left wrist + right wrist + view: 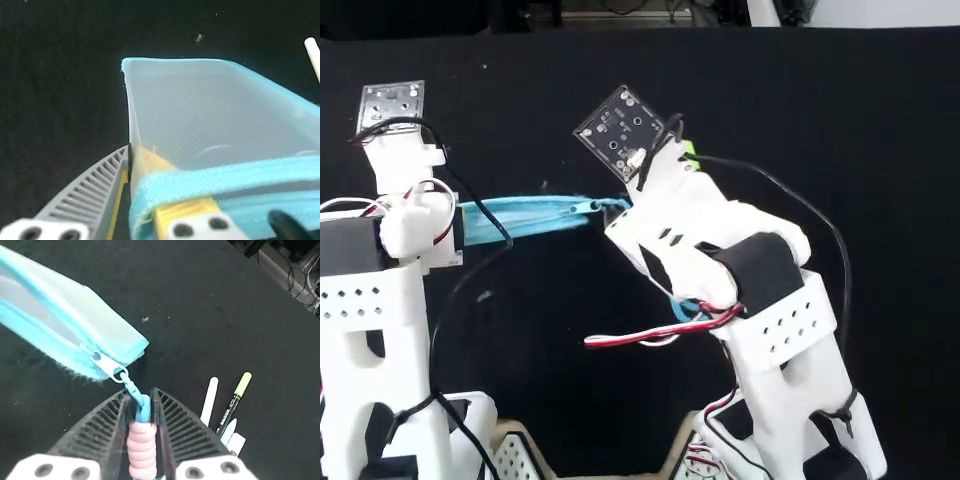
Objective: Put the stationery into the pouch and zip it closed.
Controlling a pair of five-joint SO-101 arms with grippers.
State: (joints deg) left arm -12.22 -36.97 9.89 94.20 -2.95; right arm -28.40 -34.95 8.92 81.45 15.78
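**Fig. Pouch stretched between both claws, its long axis running from claw to claw.**

I see the translucent, teal-edged mesh pouch (525, 215) over the black table (820, 100). One short end is clamped in my left claw (131, 160). The other end points at my right claw (141, 396), whose jaws are pressed together on the teal cord with a pink ribbed tag (141, 437), which is tied to the pale blue zip slider (98, 358). The slider sits at the pouch end nearest the right claw, so any zip travel runs along that axis, toward the left claw. I judge the pouch flat, limp and unfilled. A white stick (209, 399) and a yellow-capped black marker (234, 402) lie on the table near the right claw, outside the pouch.
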